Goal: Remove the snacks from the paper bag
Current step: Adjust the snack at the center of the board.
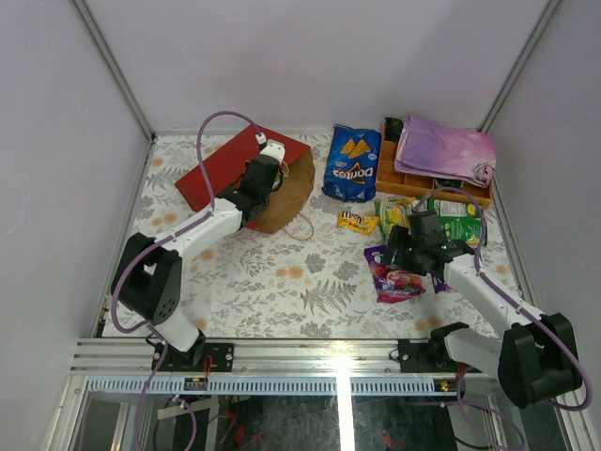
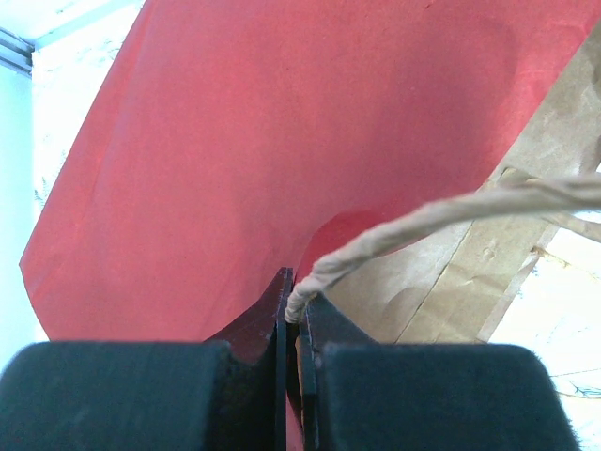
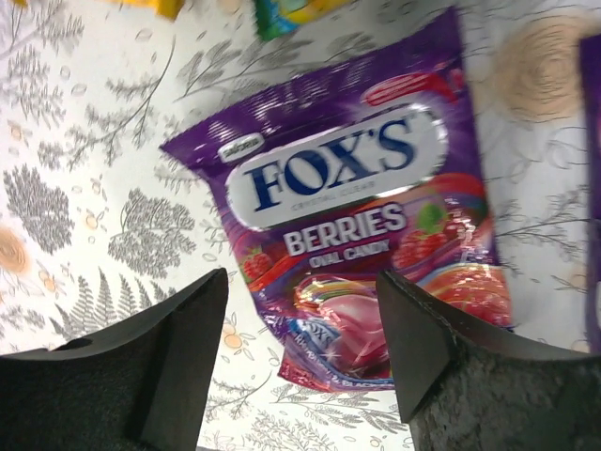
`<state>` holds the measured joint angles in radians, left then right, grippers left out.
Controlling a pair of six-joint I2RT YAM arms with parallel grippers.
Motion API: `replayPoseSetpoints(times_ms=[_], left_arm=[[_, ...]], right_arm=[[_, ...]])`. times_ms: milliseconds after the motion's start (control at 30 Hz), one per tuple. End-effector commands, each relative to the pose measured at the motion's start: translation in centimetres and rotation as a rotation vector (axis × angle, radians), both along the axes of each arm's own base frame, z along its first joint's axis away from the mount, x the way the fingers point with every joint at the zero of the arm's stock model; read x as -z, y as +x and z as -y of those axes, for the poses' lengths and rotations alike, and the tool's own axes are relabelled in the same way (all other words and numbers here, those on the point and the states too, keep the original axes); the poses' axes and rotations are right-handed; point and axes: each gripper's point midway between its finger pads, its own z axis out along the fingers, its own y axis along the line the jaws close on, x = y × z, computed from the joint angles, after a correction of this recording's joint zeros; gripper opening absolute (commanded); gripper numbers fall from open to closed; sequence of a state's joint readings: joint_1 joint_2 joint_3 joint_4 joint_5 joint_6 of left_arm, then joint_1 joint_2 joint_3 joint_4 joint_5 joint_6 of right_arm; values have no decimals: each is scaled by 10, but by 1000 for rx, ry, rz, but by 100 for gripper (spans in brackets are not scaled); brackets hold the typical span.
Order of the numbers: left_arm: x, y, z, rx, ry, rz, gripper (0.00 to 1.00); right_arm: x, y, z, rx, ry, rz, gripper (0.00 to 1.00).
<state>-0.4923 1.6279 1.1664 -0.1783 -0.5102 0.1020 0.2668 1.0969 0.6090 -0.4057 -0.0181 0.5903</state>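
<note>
One packet [image 3: 347,207] partly behind end effector [image 3: 300,282]

Free room across the middle of the flowery table [image 1: 282,282]. Crowded at right: Fox's Berries pack [image 1: 394,279], Doritos bag [image 1: 352,164], wooden tray [image 1: 388,174].

Bright, even, diffuse light fills the white-walled overhead view. Shadows under the arms on the bench [image 1: 282,282] are faint and soft-edged. That view is sharp, with straight lines bowing slightly near the edges. In the left wrist view the red paper bag [image 2: 282,141] is evenly lit, the upper left corner is washed out, and the left pincer [image 2: 296,291] is dark and blurred. In the right wrist view the purple candy pack [image 3: 347,216] reads clearly, with small glints, and the right pincer [image 3: 302,282] is soft-focused.
</note>
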Motion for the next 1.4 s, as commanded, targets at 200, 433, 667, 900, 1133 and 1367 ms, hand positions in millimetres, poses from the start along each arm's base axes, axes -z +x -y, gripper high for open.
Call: replayPoseSetpoints(times_ms=[200, 433, 667, 900, 1133, 1367], left_arm=[[-5, 8, 0, -25, 17, 19, 0], [-4, 8, 1, -25, 20, 14, 0], [-3, 8, 1, -24, 23, 13, 0], [-3, 8, 1, -25, 24, 12, 0], [-3, 8, 2, -25, 26, 11, 0], [0, 8, 2, -27, 33, 4, 0]], right_arm=[[34, 2, -6, -75, -80, -79, 72], [33, 8, -6, -71, -90, -71, 70], [-28, 31, 6, -32, -136, 126, 70], [-32, 32, -15, -98, -34, 163, 66], [-11, 18, -26, -186, -256, 87, 61], [5, 7, -16, -226, -357, 23, 89]])
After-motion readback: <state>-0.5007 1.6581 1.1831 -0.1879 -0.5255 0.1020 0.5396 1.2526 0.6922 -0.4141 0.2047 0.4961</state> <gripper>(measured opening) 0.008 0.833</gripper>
